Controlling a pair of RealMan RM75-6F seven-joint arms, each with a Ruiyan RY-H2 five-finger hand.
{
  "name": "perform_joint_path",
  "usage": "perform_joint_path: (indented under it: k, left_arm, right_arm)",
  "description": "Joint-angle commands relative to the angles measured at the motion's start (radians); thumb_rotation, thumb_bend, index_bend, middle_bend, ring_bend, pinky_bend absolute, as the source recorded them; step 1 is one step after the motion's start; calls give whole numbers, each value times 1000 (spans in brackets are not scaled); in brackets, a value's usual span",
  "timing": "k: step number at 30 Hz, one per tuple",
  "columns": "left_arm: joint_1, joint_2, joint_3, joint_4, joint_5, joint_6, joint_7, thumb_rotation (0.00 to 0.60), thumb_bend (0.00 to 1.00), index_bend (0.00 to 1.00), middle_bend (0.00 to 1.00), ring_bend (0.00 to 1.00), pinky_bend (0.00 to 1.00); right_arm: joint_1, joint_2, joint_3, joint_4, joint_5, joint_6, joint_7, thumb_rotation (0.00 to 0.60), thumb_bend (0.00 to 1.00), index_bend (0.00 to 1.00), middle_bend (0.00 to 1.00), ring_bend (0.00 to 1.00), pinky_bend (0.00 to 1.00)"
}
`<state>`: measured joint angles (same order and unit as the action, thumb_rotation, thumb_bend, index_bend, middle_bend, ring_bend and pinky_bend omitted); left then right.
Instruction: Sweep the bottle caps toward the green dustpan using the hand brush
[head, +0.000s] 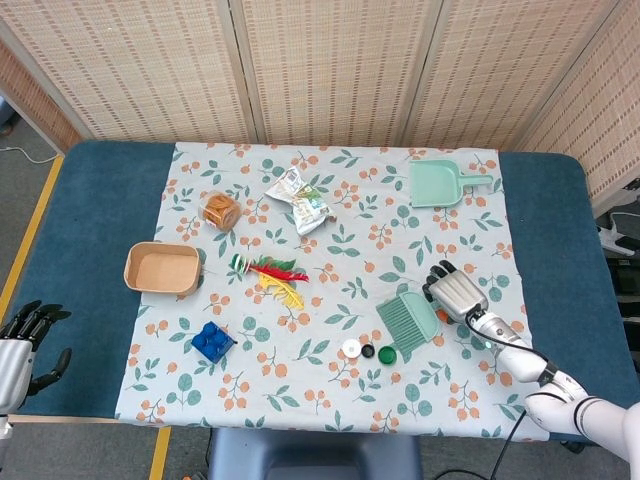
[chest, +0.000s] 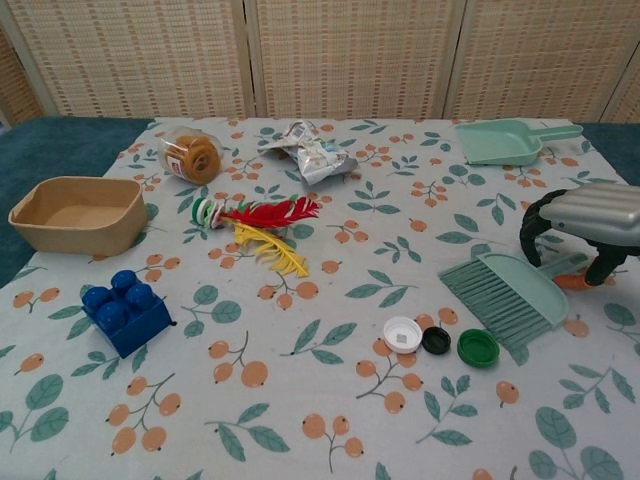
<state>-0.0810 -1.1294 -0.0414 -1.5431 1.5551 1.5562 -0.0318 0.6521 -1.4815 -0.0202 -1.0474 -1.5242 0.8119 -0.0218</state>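
Note:
The green hand brush (head: 407, 320) (chest: 505, 293) lies flat on the floral cloth, bristles pointing front-left. Just in front of the bristles sit three bottle caps in a row: white (head: 350, 348) (chest: 402, 334), black (head: 368, 351) (chest: 436, 340) and green (head: 387, 354) (chest: 478, 347). My right hand (head: 455, 293) (chest: 585, 222) arches over the brush's handle, fingers curved down on both sides of it without closing; an orange object shows beneath. The green dustpan (head: 440, 184) (chest: 500, 141) rests at the far right. My left hand (head: 22, 345) hangs with fingers apart off the table's front left corner.
A tan tray (head: 162, 268) and a blue block (head: 213, 340) stand at the left. Red and yellow feathers (head: 275, 275) lie mid-table. A crumpled wrapper (head: 300, 200) and a jar of biscuits (head: 221, 211) lie further back.

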Motion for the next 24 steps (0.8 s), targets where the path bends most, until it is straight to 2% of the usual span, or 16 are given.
perform_joint_path:
  k: [1,5,9,12,17,19,24]
  left_arm:
    - [0,0,-1,0,0,0,-1,600,374,272,205,124,355]
    - [1,0,-1,1,-1,1,-3,600,374,272,205,124,355]
    - [1,0,-2,1,-1,1,-4,600,374,272,205,123,355]
    - [0,0,-2,1,-2,0,-4,600,374,272,205,123,356]
    - [0,0,-3,2,-3,-1,-5,600,374,272,205,123,355]
    - [0,0,-3,2,-3,-1,-5,600,374,272,205,123,355]
    - [0,0,-3,1,-3,0,-4,600,374,272,205,123,356]
  right_arm:
    - [0,-4,0,-4,1,10,-25,600,335,565,485,194,160]
    - [-3,-9,-5,3,2,15,-47,600,393,601,512,219,187]
    - [-8,-14,-13,17,-1,22,-66,600,403,573,513,220,211]
    - [-13,-23,-14,30,-7,41,-74,600,425,577,515,273,266]
    - [-17,-25,-15,33,-17,67,-70,600,694,642,565,401,406]
    - [-17,-24,-15,33,-17,67,-69,600,751,657,575,424,425]
    - [-11,-8,6,18,-22,106,-77,600,988,735,629,496,490]
